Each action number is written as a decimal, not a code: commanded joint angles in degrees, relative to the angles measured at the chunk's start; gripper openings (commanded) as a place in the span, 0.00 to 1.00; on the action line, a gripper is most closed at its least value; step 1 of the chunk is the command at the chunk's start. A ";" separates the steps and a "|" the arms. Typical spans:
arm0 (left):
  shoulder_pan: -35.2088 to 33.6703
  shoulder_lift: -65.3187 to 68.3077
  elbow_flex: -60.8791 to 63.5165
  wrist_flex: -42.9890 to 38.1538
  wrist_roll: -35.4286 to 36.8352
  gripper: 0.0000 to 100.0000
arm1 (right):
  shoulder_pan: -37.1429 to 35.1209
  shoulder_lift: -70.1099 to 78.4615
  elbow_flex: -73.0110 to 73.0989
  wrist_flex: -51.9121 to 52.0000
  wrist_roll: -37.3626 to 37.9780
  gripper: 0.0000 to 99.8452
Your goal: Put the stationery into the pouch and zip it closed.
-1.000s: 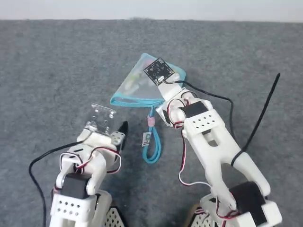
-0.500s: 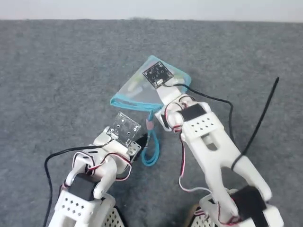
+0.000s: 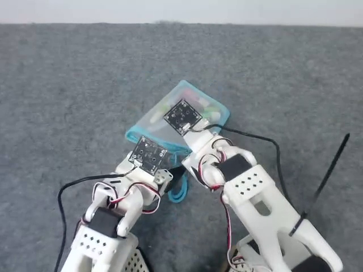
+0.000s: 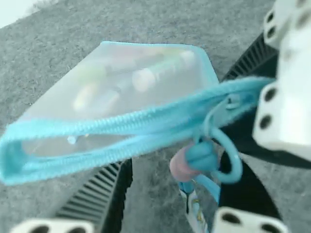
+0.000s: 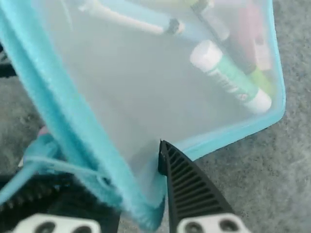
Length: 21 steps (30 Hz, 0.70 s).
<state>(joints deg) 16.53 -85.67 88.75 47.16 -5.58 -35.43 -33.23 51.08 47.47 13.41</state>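
At the middle of the grey felt surface [image 3: 68, 85], the translucent, turquoise-trimmed pouch [image 3: 154, 120] is located, with the stationery [image 5: 228, 77] contained inside it. One corner of the zip edge is clamped between the fingers of the right gripper [image 5: 107, 187]. The left gripper [image 4: 177, 194] is positioned at the same edge. Its fingers are spread apart, and the pink bead [image 4: 181, 167] and turquoise cord loop [image 4: 229, 160] are seen between them.

Lab-style bench: grey felt mat [image 3: 68, 85], pale wall [image 3: 170, 11].
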 commanded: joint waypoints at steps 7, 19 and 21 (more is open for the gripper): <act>0.00 -1.05 -0.13 -4.92 0.62 0.01 | 3.47 3.38 0.09 -3.91 2.11 0.01; -16.00 -1.05 -4.26 -2.73 0.62 0.01 | 12.00 13.14 -1.93 -9.80 4.48 0.01; -16.97 -1.05 -4.18 -2.73 0.62 0.01 | 12.09 13.76 -1.93 -9.89 4.48 0.01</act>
<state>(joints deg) 5.10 -85.58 89.45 44.53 -5.49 -28.92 -21.45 49.23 37.54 17.36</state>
